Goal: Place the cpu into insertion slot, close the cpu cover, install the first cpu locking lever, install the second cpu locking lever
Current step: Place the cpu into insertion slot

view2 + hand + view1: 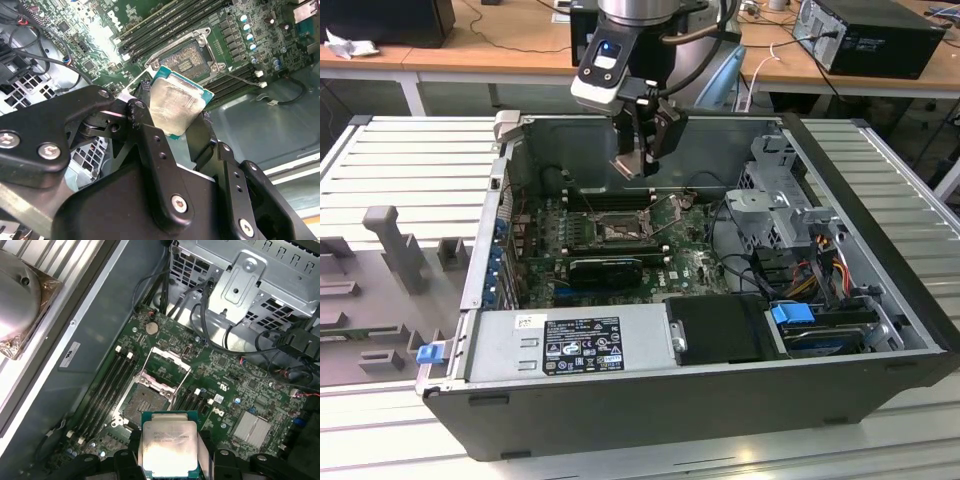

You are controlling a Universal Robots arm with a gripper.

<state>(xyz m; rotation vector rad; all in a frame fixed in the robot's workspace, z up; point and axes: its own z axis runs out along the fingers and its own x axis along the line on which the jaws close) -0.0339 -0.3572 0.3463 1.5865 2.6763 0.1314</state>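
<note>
hand (pixel 638 165): clenched on the cpu (pixel 175 107), gripping it by two opposite edges and holding it in the air.
cpu: silver lid with a green rim, facing both wrist views. In the exterior view it sits at 12 o'clock from the slot, well apart.
slot (pixel 145 402): open, contacts exposed.
cover (pixel 165 367): swung up, standing at the slot's edge.
board (pixel 690 265): green, lying flat in the case (pixel 670 410).
case: side open, resting on the ribbed tabletop (pixel 410 160).

In the first wrist view you see the cpu (pixel 169 445) cut off by the picture's edge; in the second wrist view a finger (pixel 147 137) of the gripper (pixel 169 115) hides one of its corners and it masks part of the rim of the insertion slot (pixel 187 57); the exterior view crops the arm (pixel 650 10).
</note>
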